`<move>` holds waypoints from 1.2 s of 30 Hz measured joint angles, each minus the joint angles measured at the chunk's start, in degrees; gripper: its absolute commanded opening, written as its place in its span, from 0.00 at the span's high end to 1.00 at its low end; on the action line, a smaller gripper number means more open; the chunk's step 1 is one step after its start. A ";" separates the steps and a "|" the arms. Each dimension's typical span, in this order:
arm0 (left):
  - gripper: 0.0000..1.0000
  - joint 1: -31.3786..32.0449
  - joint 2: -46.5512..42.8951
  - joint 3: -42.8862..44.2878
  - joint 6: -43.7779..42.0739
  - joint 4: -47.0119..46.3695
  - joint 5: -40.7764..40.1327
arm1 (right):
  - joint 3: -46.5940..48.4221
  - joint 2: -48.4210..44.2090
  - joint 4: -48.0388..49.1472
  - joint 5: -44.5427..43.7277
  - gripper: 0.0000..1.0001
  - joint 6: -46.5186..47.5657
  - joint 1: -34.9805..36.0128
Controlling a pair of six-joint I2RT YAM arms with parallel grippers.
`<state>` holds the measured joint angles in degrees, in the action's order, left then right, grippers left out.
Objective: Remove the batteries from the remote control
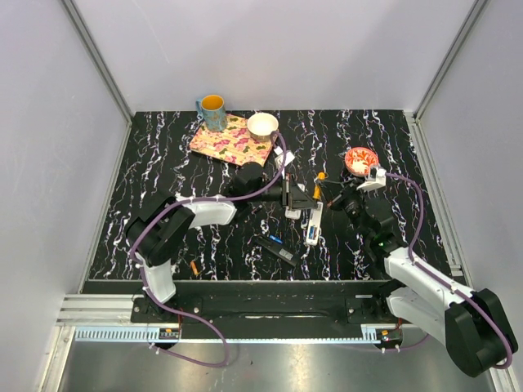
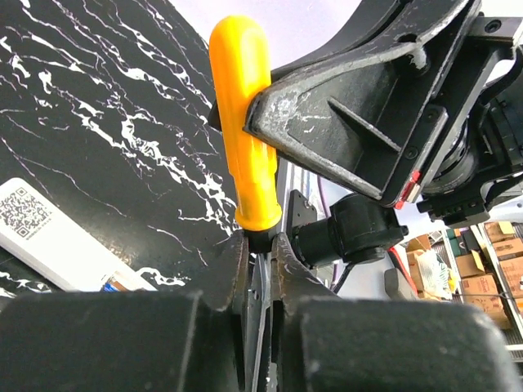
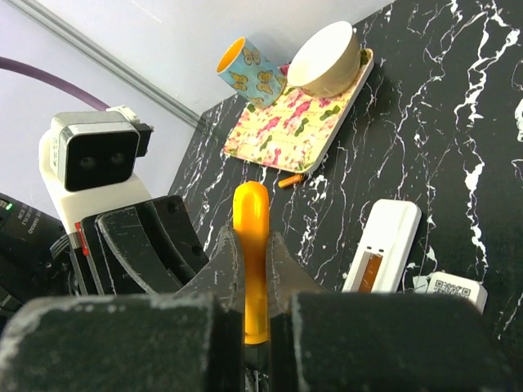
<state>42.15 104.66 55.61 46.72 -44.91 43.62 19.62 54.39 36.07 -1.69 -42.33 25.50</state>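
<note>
Left pincer (image 2: 260, 255): narrow; it is gripping the metal shaft of the screwdriver (image 2: 241, 122) just below the black collar.
Right pincer (image 3: 251, 257): narrow; it is clamping the orange handle of the same screwdriver.
Screwdriver: it is hanging between the 2 pincers above the middle of the surface (image 1: 163, 163), clear of it.
White remote (image 3: 391, 233): it is lying back side up just in front of the pincers, with its battery bay open.
Seated battery (image 3: 373, 268): 1 blue cell is sitting in that open bay.
Label: a QR label is on the remote's far end.
Loose batteries: 1 orange cell (image 1: 194, 267) is lying near the left arm's base, well apart from the remote. Another orange cell (image 3: 290, 180) is lying at the tray's near edge. A blue cell (image 1: 275, 240) is lying just beside the black bar; contact cannot be told.
Black bar (image 1: 274, 250): it is lying flat, left of the white remote.
Tray (image 1: 221, 145): it is lying at the far left, with a cream bowl (image 1: 263, 124) resting on 1 corner and a mug (image 1: 212, 110) standing at another.
Red bowl (image 1: 360, 159): it is standing at the far right.
</note>
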 measured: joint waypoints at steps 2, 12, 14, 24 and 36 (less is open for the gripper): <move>1.00 0.02 -0.07 0.00 -0.76 1.29 -0.04 | 0.04 -0.02 -0.72 0.70 0.77 0.76 0.00; 1.00 -1.16 -9.05 -0.92 -12.48 20.11 -6.29 | 11.89 1.66 -10.84 10.29 0.12 6.86 -4.07; 1.00 -1.95 -11.45 -1.14 -14.99 23.15 -6.34 | 14.12 3.54 -11.19 14.62 0.17 6.75 -6.23; 1.00 -3.39 -20.74 -2.27 -25.44 36.22 -6.32 | 20.65 15.56 -7.56 37.81 0.46 -2.64 -9.31; 1.00 -3.80 -24.35 -2.86 -25.90 36.68 -6.32 | 19.32 14.47 -2.05 43.45 0.48 -8.96 -9.40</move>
<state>38.35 80.31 52.75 20.82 -8.23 37.30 38.94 68.86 34.02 41.76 -51.29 16.10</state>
